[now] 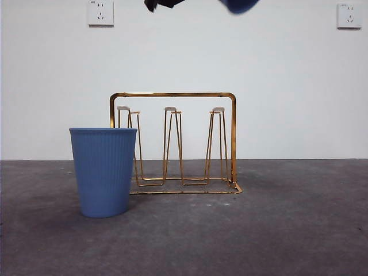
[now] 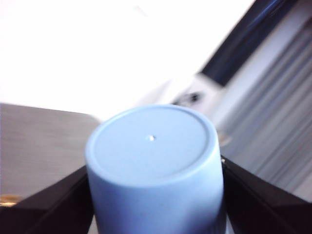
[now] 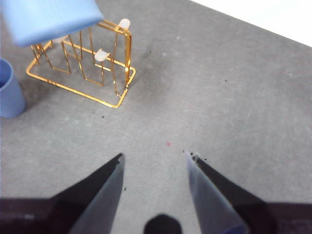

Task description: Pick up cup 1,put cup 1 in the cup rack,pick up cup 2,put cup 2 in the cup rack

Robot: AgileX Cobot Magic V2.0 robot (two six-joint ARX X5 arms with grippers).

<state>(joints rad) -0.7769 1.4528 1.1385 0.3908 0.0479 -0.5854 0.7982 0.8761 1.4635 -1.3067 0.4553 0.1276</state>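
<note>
Neither cup is racked yet: the left gripper (image 2: 155, 195) jaws clamp one pale-blue ribbed plastic cup (image 2: 155, 165) aloft at the front view's top edge, above the gold wire cup rack (image 1: 172, 144), the second blue ribbed cup (image 1: 103, 171) stands lower left on the grey worktop (image 1: 287, 230), and the right gripper (image 3: 153, 168) waits, jaws spread.

Your cup rack (image 1: 172, 95): gold-coloured thin wire, with pale whitish caps on the peg tips.

Your standing cup (image 1: 103, 171): mid blue, with fine vertical ribbing down its wall.

Your lifted cup (image 2: 155, 165): lighter, powdery blue as you see it in the left wrist view; its flat bottom is plain, with one tiny pale dot at the centre.

Your left gripper (image 2: 156, 204): black jaws on either side of that cup.

Your right gripper (image 3: 155, 168): black jaws with a greyish sheen on their inner faces.

Your table (image 1: 287, 230): dark grey, faintly mottled.

Your wall (image 1: 276, 69): plain off-white, with two white sockets (image 1: 100, 12).
</note>
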